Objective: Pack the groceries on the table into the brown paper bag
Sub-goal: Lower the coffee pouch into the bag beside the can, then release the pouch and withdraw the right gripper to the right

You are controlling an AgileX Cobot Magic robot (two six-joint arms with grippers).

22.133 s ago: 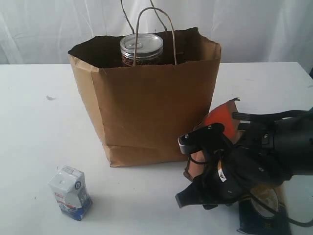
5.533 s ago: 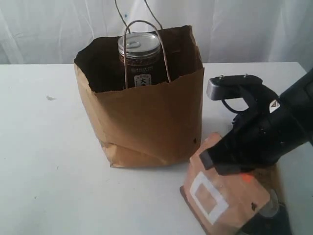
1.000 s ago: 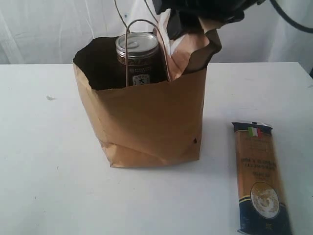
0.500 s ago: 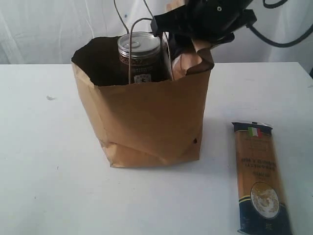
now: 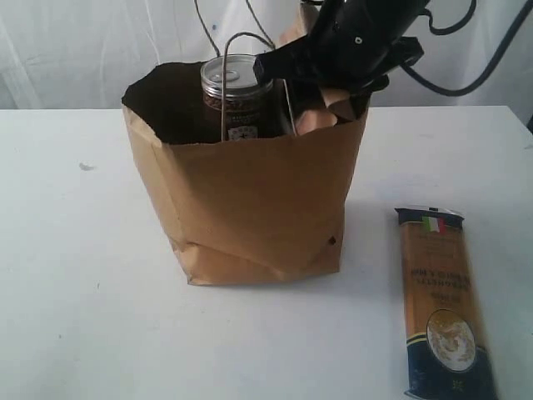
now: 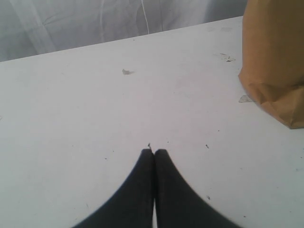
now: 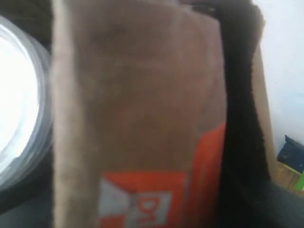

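Jaws of the right gripper (image 5: 329,83) stand about half open and are closed on the pouch (image 7: 142,109), one dark finger (image 7: 240,95) pressing flat against its side. The pouch is brown with an orange field and white letters. It hangs upright at the right side of the bag's mouth; its lower part is already below the rim and its upper part sticks out above, under the black body of the gripper. Just to the left of the pouch, inside the bag (image 5: 250,208), stands a can (image 5: 239,83) with a silver pull-tab lid and a dark label, and its top reaches a little over the rim. I cannot tell if the pouch and the can touch. The bag is brown paper with creased sides, and it stands upright in the middle of the white table (image 5: 83,292). Its thin cord handles (image 5: 250,36) rise above the opening, one in front of the can and one behind it. To the right of the bag, on the near side and apart from it, a long pack of spaghetti (image 5: 440,308) lies flat, brown with a dark blue end. The left gripper (image 6: 154,152) has its jaws pressed together with nothing between them, low over a bare part of the table, well apart from the bag. A white curtain (image 5: 83,50) hangs on the far side.
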